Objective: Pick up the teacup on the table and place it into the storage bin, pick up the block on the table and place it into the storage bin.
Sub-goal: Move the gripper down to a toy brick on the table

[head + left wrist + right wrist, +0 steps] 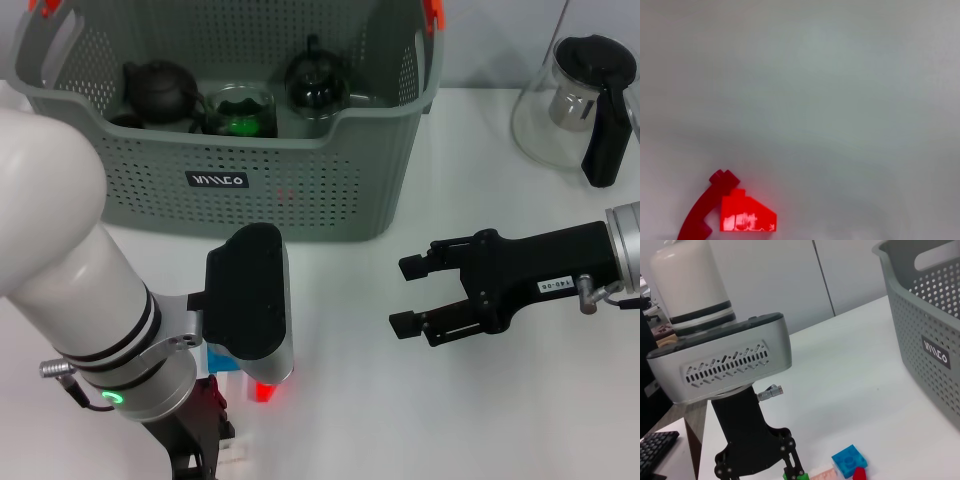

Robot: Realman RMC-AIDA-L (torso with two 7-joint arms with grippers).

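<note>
the storage bin point(250, 200) sits at the far side of the white worktop point(360, 400), its black label facing the robot. inside it, along the near wall, lie a dark teapot point(160, 92), a glass teacup point(240, 110) with something green in it, and a second dark glass teapot point(316, 80). a glass pitcher with a black handle point(580, 105) stands on the worktop to the right of the bin, apart from it.

the left end effector point(787, 465) hangs low over the near left part of the worktop, close to the blocks. its fingers reach down toward the surface, partly spread. beside its tips lie a blue block point(849, 460), a pale pink block point(822, 475) and a red block point(747, 217); in the left wrist view the red block rests on the worktop with a curved dark red piece point(705, 210) touching it.

the right end effector point(410, 295) hovers over the middle right of the worktop, in front of the bin and well apart from the blocks, its black fingers spread and holding nothing.
</note>
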